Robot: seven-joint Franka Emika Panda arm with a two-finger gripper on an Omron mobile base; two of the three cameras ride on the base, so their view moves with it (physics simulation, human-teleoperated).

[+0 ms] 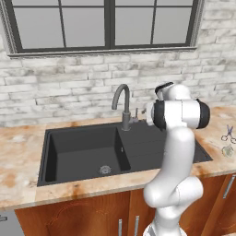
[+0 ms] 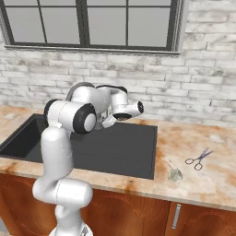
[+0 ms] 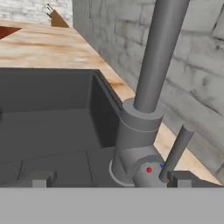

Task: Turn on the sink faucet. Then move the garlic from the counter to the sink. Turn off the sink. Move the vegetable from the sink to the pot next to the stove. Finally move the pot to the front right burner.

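The dark grey sink faucet (image 1: 123,105) stands behind the black sink (image 1: 69,154), with no water running. In the hand view its base (image 3: 135,144) and thin side lever (image 3: 177,151) are very close. My gripper (image 3: 111,179) is open, one fingertip on each side of the base and the right fingertip (image 3: 188,178) just beside the lever. From the right base view the gripper (image 2: 106,123) reaches left over the drainboard (image 2: 124,147). The pale garlic (image 2: 174,174) lies on the counter (image 2: 207,184) right of the sink, also seen at the far right as garlic (image 1: 227,150). Pot and stove are out of view.
Scissors (image 2: 199,159) lie on the counter just behind the garlic. A whitewashed brick wall (image 1: 69,87) with a window rises right behind the faucet. My own elbow (image 1: 179,114) blocks the hand in the left base view.
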